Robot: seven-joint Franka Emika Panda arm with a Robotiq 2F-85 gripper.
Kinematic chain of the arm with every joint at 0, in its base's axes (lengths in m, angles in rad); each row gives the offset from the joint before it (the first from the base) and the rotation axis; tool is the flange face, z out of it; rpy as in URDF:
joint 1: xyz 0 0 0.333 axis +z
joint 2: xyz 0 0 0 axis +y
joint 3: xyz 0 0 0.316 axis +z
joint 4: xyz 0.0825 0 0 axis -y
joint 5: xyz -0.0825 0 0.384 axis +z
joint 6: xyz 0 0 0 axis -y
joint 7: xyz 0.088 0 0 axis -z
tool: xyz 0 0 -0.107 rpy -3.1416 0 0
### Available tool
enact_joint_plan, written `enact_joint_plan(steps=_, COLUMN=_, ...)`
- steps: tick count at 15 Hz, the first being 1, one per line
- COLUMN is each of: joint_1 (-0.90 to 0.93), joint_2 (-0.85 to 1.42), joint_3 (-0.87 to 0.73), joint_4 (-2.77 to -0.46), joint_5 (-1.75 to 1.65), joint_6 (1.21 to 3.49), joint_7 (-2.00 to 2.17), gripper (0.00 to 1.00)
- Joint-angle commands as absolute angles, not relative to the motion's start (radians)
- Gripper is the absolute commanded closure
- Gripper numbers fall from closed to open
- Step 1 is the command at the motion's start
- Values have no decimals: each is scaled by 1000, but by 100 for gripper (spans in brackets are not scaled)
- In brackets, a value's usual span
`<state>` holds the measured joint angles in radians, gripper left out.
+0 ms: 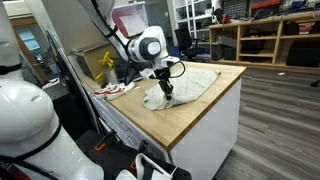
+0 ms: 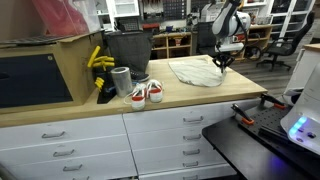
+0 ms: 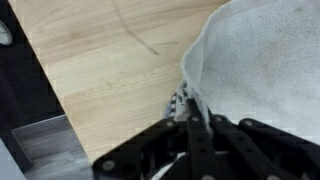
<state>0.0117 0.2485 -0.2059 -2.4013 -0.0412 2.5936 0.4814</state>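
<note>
Scanning an exterior view from its left, you meet the crowded end of the worktop (image 2: 190,93) first: a yellow thing (image 2: 99,58) hangs by a black bin (image 2: 126,50), a grey cup (image 2: 121,80) stands just in front of the bin, and a pair of red-and-white sneakers (image 2: 147,93) sits beside the cup, close to the front edge. Right of the sneakers there is a stretch of bare wood, your open room on that side, and then the white cloth (image 2: 195,70) lies spread and rumpled across the back half of the worktop. The fingers (image 2: 221,62) come straight down at the cloth's right end. Beyond them only a short strip of wood runs to the worktop's right-hand edge, where the surface drops off.

In the exterior view taken from the end of the worktop, the cloth (image 1: 188,84) spreads towards the far edge. The fingers (image 1: 168,93) stand at its near side, with a broad band of bare wood between them and the near corner.

In the wrist view, the left is plain wood (image 3: 100,70) out to the worktop's edge, with the darker drop beyond it. The cloth (image 3: 265,50) fills the upper right. Your fingers (image 3: 190,125) are pressed together on a gathered bit of the cloth's edge — the fabric bunches right at the tips, and the rest of the cloth trails off to the right of them. The pinched edge is lifted a little way off the wood.
</note>
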Motion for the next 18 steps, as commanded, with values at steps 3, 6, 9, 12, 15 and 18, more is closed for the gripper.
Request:
enact_joint_plan(steps=3, joint_1=16, joint_2=273, joint_3=-198, joint_4=-2328, joint_5=-37, joint_6=2512, joint_7=562, gripper=99)
enact_joint_plan(steps=6, joint_1=20, joint_2=302, joint_3=-198, joint_4=-2291, joint_5=-36, joint_6=2491, joint_7=612, gripper=99)
enact_joint_plan(steps=9, joint_1=21, joint_2=340, joint_3=-197, joint_4=-2249, joint_5=-28, joint_6=2473, joint_7=660, gripper=99)
enact_joint_plan(steps=12, joint_1=20, joint_2=378, joint_3=-197, joint_4=-2197, joint_5=-18, joint_6=2445, joint_7=699, gripper=99)
enact_joint_plan(steps=15, joint_1=12, joint_2=403, joint_3=-197, joint_4=-2141, joint_5=0, joint_6=2415, joint_7=720, gripper=99)
enact_joint_plan(steps=18, joint_1=8, joint_2=431, joint_3=-198, joint_4=-2089, joint_5=12, joint_6=2398, joint_7=747, gripper=99)
